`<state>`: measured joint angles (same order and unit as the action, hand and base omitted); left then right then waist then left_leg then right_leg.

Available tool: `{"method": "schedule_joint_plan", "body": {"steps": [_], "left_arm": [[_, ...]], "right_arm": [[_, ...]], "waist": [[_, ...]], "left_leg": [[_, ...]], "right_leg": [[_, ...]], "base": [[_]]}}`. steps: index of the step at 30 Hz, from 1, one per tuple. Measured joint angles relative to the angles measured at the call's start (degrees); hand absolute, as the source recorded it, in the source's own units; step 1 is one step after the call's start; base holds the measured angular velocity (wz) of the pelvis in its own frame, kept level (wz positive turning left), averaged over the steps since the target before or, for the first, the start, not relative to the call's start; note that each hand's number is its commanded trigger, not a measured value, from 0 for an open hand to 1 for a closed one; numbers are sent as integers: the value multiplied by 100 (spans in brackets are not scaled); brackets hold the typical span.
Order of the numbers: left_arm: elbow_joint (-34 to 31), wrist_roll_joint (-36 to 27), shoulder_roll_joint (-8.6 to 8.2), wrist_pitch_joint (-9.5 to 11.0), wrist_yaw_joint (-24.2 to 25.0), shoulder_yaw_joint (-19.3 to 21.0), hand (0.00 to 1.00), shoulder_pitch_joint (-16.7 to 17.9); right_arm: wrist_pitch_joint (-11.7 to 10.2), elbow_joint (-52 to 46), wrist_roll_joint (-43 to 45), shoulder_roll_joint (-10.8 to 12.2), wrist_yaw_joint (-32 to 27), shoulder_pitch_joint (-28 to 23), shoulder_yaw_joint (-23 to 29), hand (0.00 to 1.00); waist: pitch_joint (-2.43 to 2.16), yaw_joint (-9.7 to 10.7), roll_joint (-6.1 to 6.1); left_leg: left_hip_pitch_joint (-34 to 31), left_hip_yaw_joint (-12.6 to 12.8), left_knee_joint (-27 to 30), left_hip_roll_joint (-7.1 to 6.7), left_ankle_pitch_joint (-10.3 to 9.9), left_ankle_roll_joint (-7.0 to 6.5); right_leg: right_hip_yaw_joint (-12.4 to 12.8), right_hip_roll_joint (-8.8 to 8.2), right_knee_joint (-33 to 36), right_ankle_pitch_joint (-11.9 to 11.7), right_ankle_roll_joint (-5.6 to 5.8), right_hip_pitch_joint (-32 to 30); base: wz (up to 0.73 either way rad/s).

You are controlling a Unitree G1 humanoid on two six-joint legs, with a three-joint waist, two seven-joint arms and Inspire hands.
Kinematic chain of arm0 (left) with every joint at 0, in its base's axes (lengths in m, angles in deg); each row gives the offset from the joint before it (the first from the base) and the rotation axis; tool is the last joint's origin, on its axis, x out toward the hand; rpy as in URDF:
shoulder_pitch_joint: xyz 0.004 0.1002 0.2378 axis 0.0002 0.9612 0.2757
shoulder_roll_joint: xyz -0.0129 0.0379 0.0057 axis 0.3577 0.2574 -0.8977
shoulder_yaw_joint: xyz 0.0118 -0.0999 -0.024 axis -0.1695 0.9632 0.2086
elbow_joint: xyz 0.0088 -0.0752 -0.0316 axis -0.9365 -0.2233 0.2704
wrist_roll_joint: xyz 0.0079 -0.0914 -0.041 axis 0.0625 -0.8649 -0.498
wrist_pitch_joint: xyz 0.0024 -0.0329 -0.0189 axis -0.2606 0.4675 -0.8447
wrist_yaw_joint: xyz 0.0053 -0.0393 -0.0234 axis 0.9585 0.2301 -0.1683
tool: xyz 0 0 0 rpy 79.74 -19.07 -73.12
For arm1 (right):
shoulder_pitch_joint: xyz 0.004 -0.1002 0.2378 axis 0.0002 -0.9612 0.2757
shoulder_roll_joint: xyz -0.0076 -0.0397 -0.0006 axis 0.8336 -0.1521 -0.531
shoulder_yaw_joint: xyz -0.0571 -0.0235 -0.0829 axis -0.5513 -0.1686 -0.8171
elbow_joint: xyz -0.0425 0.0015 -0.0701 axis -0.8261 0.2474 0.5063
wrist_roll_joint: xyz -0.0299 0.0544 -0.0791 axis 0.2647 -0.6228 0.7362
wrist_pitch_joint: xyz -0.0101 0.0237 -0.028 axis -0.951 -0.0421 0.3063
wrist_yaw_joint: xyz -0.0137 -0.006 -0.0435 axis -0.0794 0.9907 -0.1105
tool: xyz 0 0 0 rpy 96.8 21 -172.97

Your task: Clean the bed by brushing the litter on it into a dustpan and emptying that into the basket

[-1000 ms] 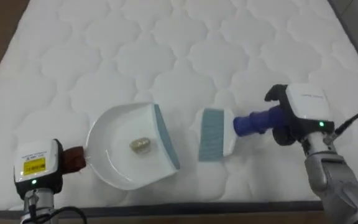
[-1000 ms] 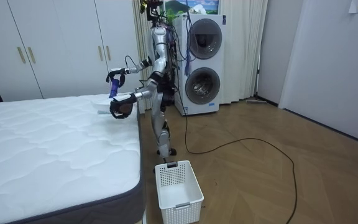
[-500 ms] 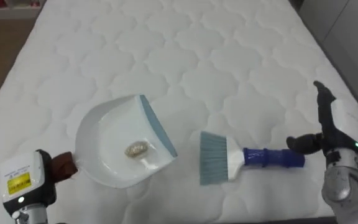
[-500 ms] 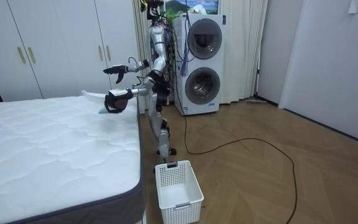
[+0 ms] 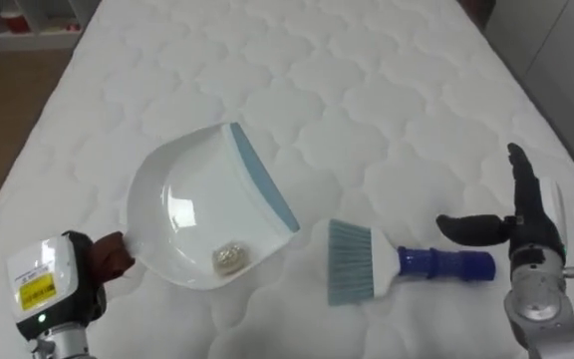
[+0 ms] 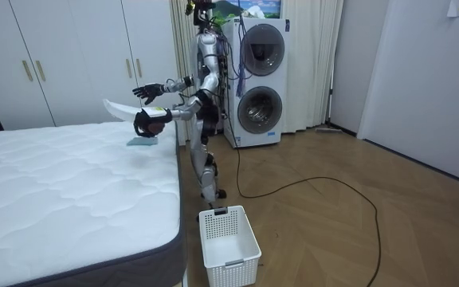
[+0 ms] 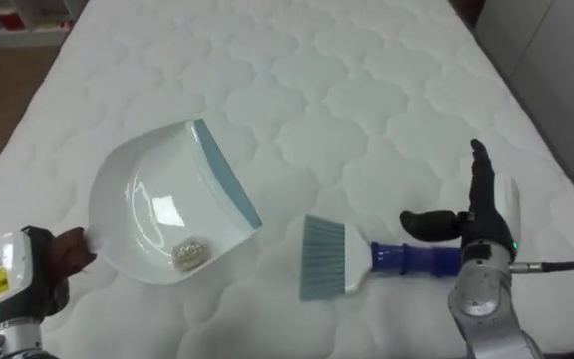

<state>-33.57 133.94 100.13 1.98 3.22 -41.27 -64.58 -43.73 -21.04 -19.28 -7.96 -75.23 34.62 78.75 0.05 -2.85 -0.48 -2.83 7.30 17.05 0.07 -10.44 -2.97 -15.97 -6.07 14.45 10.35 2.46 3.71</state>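
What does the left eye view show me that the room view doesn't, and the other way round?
Left eye view: a small pale scrap lying inside the white plastic dustpan, and the right hand open beside the blue-handled brush. Room view: the robot standing at the bed's corner, a white slatted basket on the wooden floor, stacked washing machines. Both: the left hand gripping the dustpan, the brush lying on the white quilted mattress.

The robot is slim and silver-grey with dark joints, wires bunched at its chest and a dark cable across the floor (image 6: 349,239). Its left hand (image 5: 58,287) carries a white casing with a yellow label; the right hand (image 5: 528,225) is black-fingered, white-backed.
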Motion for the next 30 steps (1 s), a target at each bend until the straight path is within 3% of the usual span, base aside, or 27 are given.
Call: {"method": "schedule_joint_plan", "body": {"steps": [5, 8, 10, 14, 20, 26, 27, 29, 30], "left_arm": [[-153, -8, -64, 201, -11, 155, 100, -76], [-223, -8, -64, 286, -11, 155, 100, -76], [-240, -1, -64, 307, -10, 153, 100, -78], [-258, 1, -106, 307, -9, 155, 100, -77], [-321, 1, -180, 276, -7, 127, 100, -62], [-332, 80, -303, 133, 305, 76, 100, 12], [-332, 136, -352, 90, 434, -9, 100, 37], [-338, 311, -352, 71, 613, -208, 100, 16], [-338, 347, -352, 58, 728, -347, 100, 11]], "right_arm": [[-242, -114, -127, 48, -7, 111, 18, 0], [-396, -214, -235, 79, -6, 97, 14, 0], [-417, -408, -432, 81, -5, 76, 16, 0], [-523, -681, -533, 170, 1, 1, 75, 0], [-549, -688, -652, 286, 234, 0, 55, 0], [-548, -629, -587, 469, 346, -63, 57, 0], [-548, -630, -587, 474, 366, -120, 58, 0], [-545, -625, -588, 468, 328, -266, 68, 0], [-541, -597, -588, 477, 324, -286, 66, 0]], "waist": [[6, -163, -1], [34, -144, 50], [25, -42, 78], [6, -27, 108], [-4, -61, 174], [-15, -89, 203], [-18, -74, 183], [-17, 8, 185], [-10, 119, 169]], "left_leg": [[-49, -72, 194, -113, -93, -105], [-74, -253, 242, -232, -89, -163], [-197, -534, 289, -346, -67, -187], [-295, -837, 234, -466, 33, -203], [-433, -1278, 131, -541, 174, -97], [-532, -1689, 91, -583, 260, 32], [-645, -1674, 197, -587, 261, 34], [-858, -1271, 298, -529, 291, -19], [-1012, -784, 352, -430, 342, -106]], "right_leg": [[9, -134, 243, 102, 94, -25], [178, -167, 221, 130, 153, 11], [212, -181, 192, 148, 188, 19], [367, -156, -5, 141, 201, 99], [275, -77, -194, 139, 205, 161], [-182, 35, -202, 163, 160, 279], [-358, 44, -190, 175, 139, 293], [-692, 67, -186, 227, 60, 318], [-831, 94, -181, 265, 27, 327]], "base": [[12], [38], [61], [48], [41], [44], [80], [109], [122]]}}
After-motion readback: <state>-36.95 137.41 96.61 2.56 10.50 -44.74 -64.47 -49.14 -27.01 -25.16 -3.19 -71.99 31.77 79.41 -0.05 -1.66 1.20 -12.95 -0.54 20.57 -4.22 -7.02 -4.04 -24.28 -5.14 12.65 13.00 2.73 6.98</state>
